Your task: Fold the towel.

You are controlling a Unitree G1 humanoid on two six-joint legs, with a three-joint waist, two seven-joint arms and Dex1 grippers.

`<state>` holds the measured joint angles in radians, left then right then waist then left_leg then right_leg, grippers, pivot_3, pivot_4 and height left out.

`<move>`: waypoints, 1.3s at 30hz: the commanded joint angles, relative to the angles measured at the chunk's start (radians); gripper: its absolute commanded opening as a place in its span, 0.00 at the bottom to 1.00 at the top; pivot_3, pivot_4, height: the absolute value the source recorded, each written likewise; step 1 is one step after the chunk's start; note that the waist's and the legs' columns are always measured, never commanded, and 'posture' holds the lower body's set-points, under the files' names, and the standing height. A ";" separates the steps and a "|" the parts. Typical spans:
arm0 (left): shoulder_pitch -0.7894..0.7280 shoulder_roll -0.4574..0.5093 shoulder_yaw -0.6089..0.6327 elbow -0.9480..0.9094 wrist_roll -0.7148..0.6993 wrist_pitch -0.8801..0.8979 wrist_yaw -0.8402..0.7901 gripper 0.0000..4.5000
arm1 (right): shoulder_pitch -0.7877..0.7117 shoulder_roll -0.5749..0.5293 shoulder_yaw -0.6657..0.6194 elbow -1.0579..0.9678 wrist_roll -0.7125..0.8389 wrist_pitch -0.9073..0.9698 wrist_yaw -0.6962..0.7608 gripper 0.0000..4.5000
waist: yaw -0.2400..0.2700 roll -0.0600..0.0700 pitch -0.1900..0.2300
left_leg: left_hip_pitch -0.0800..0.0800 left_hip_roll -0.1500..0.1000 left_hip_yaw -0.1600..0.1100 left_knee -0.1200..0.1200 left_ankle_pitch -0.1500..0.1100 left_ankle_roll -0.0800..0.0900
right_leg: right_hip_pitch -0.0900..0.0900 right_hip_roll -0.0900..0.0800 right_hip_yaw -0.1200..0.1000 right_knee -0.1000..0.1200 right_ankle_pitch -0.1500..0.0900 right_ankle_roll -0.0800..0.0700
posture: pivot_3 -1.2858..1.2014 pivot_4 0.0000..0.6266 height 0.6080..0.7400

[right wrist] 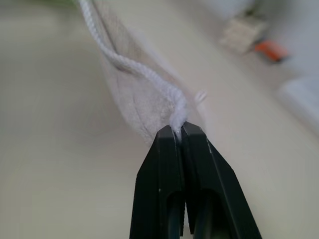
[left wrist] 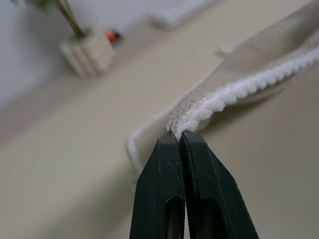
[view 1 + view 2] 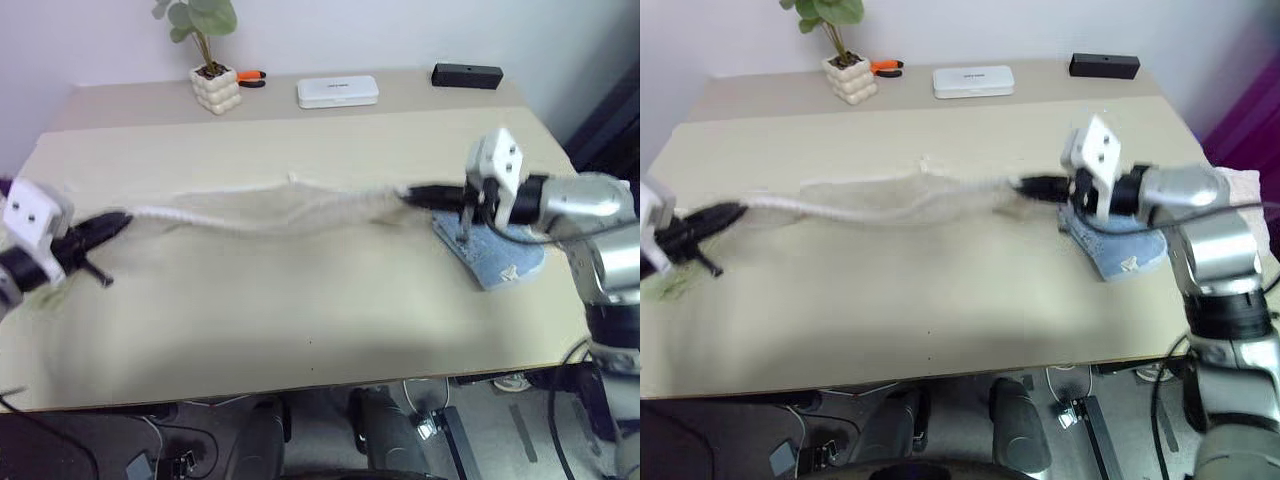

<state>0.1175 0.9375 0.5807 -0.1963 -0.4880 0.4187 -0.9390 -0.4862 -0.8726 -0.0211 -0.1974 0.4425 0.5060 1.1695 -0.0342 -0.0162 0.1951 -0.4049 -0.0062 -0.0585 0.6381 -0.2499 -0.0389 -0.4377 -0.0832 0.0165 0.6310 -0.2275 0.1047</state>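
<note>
Pale wooden bench (image 3: 300,330). One beige terry towel (image 3: 290,210) stretched above it between two pincers, white piped edge sagging slightly. Left pincer (image 2: 179,135) clamped on one end, right pincer (image 1: 178,128) clamped on other. Wrist views give looped pile close up. One blue cloth (image 3: 495,255), potted plant (image 3: 212,70), white case (image 3: 338,91).

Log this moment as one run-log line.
left gripper: shut on towel edge | right gripper: shut on towel edge | towel: stretched between them above table | fold: not yet made
</note>
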 commanded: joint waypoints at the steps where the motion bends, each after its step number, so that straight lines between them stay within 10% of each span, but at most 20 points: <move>1: 0.128 0.028 0.108 -0.112 -0.038 0.079 -0.076 0.00 | 0.096 -0.062 -0.064 -0.098 0.075 0.052 0.053 0.01 | 0.008 0.000 0.000 | 0.002 0.000 0.001 0.000 0.000 0.000 | 0.002 0.000 0.000 -0.001 0.000 0.000 | 0.52 0.24 0.99; 8: 0.268 0.004 0.144 -0.176 -0.026 0.129 -0.095 0.00 | 0.214 -0.106 -0.111 -0.151 0.116 0.094 0.040 0.01 | 0.022 -0.001 0.000 | 0.008 0.002 0.001 0.007 -0.001 0.001 | 0.010 0.002 0.000 -0.002 -0.002 -0.007 | 0.52 0.24 0.99; 25: -0.359 -0.072 -0.306 0.394 0.228 -0.195 0.053 0.00 | -0.096 0.118 0.078 0.313 -0.225 -0.124 -0.257 0.01 | 0.015 -0.002 0.000 | 0.009 0.001 0.002 0.007 -0.003 0.004 | 0.011 0.003 0.000 -0.001 0.001 -0.001 | 0.52 0.24 0.99; 39: -0.563 -0.139 -0.385 0.718 0.302 -0.360 0.089 0.00 | -0.194 0.217 0.101 0.564 -0.311 -0.243 -0.281 0.01 | 0.018 -0.002 0.000 | 0.009 0.001 0.001 0.007 -0.003 0.004 | 0.011 0.003 0.000 0.000 0.001 0.000 | 0.52 0.24 0.99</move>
<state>-0.4294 0.7909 0.1877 0.5102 -0.1981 0.0877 -0.8623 -0.6537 -0.6516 0.1022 0.3658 0.1387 0.2785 0.8964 -0.0162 -0.0179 0.1953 -0.3957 -0.0052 -0.0572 0.6455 -0.2528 -0.0348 -0.4268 -0.0806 0.0164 0.6314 -0.2260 0.1044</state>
